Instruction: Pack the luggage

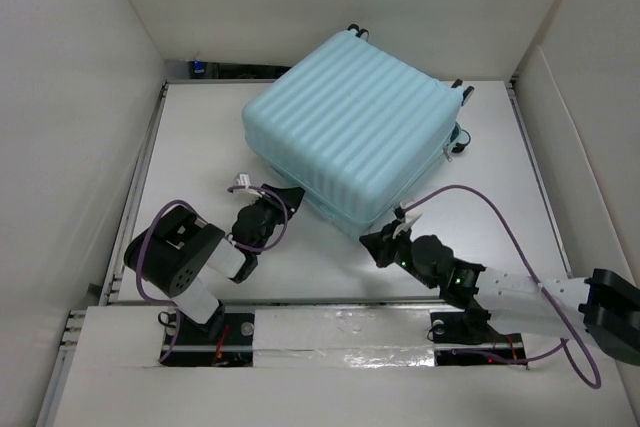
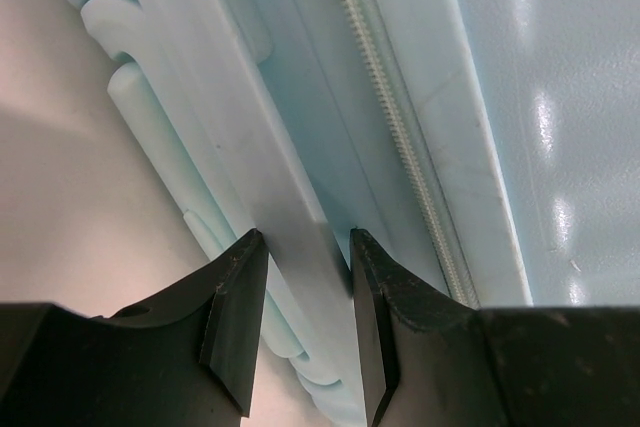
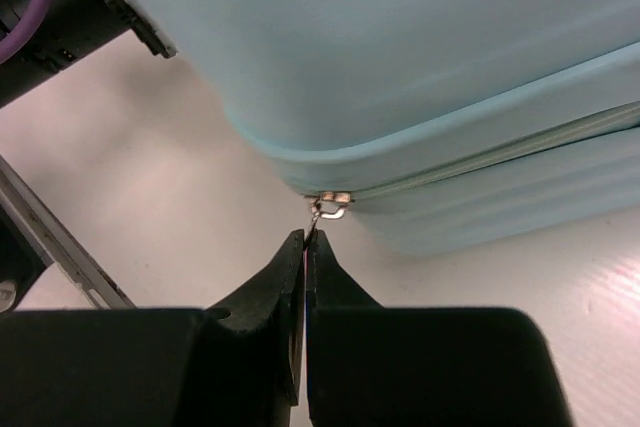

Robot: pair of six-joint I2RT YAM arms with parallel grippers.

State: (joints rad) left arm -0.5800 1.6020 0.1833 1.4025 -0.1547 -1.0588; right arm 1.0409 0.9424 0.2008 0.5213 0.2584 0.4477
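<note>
While the left pincer pinches a raised edge on the near-left side of the large pale aqua-blue hard-shell suitcase, which lies flat and shut toward the back of the white surface, the right pincer, pressed together, nips the small silver metal zip pull at the case's near corner. Zipping up appears to be the step in hand. The next move likely calls for drawing the pull steadily along the seam while the left arm braces the shell against sliding. Plain white walls box the matt surface in on three sides.
</note>
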